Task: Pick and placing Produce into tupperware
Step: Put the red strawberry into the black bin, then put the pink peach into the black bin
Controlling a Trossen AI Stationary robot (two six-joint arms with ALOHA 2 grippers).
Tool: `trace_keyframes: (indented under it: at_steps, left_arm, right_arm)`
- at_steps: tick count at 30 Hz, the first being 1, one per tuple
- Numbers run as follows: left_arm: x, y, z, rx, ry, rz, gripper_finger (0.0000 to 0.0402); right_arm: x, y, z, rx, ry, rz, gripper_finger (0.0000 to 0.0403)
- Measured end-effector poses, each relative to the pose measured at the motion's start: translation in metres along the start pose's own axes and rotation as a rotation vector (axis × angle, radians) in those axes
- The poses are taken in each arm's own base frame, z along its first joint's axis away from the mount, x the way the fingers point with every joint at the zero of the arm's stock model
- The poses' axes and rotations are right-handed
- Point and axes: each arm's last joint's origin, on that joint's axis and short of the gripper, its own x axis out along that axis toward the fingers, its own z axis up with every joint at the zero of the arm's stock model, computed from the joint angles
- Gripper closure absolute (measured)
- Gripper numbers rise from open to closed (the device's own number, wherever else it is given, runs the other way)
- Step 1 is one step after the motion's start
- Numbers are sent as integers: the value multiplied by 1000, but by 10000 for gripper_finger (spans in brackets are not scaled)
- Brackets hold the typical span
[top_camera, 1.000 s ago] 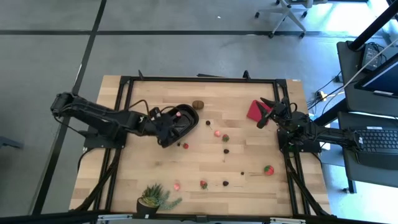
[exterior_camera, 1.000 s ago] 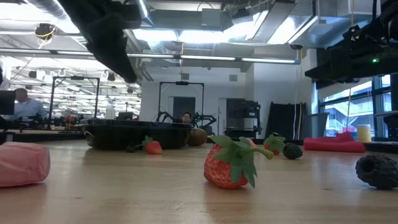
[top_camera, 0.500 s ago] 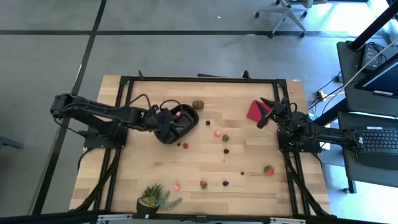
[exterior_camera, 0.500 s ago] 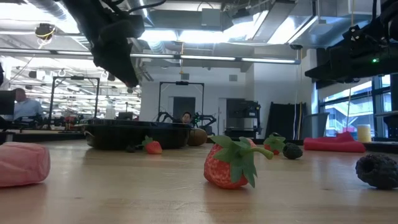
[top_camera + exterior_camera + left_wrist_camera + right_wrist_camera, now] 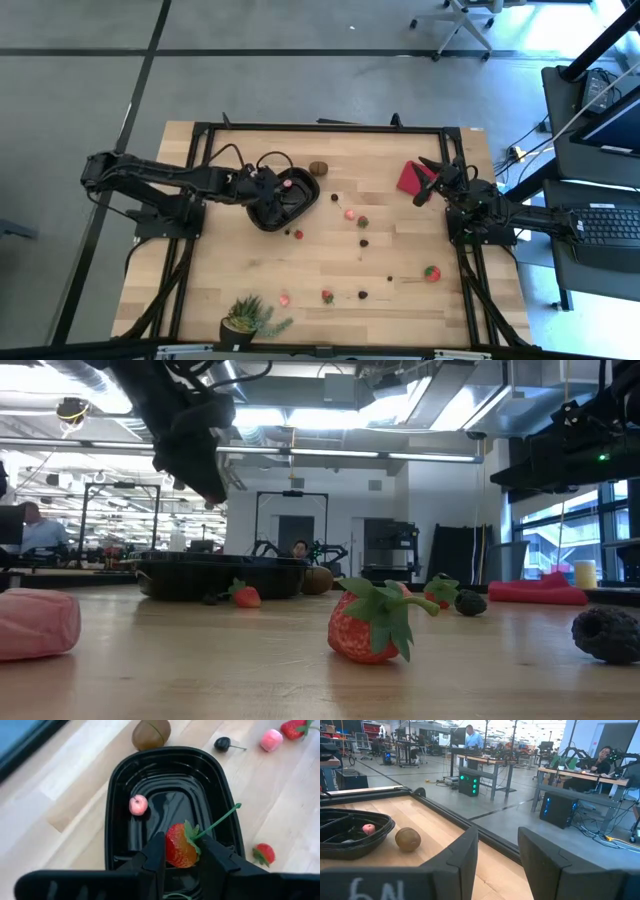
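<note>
Your left gripper (image 5: 182, 851) is pinching a red strawberry (image 5: 179, 845) with a green stem between its fingers, hanging just above the black tupperware (image 5: 116, 800), where a small pink piece (image 5: 138, 804) is already lying. Your right gripper (image 5: 432, 180) is waiting with its fingers spread over the table's right side, near the flat red object (image 5: 409, 177), while a brown round piece (image 5: 318, 168) is sitting just beyond the tupperware and more fruit is lying scattered across the wooden table (image 5: 400, 250).
</note>
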Motion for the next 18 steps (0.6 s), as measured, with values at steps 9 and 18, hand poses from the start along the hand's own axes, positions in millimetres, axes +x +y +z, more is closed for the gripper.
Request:
trace_keyframes:
  at_steps: [9,18]
  left_arm:
    - [5,10,12,-131,-30,-26,281]
    - [9,21,17,-173,-37,8,289]
  right_arm:
    - [0,0,0,2,0,0,260]
    - [0,0,0,2,0,0,260]
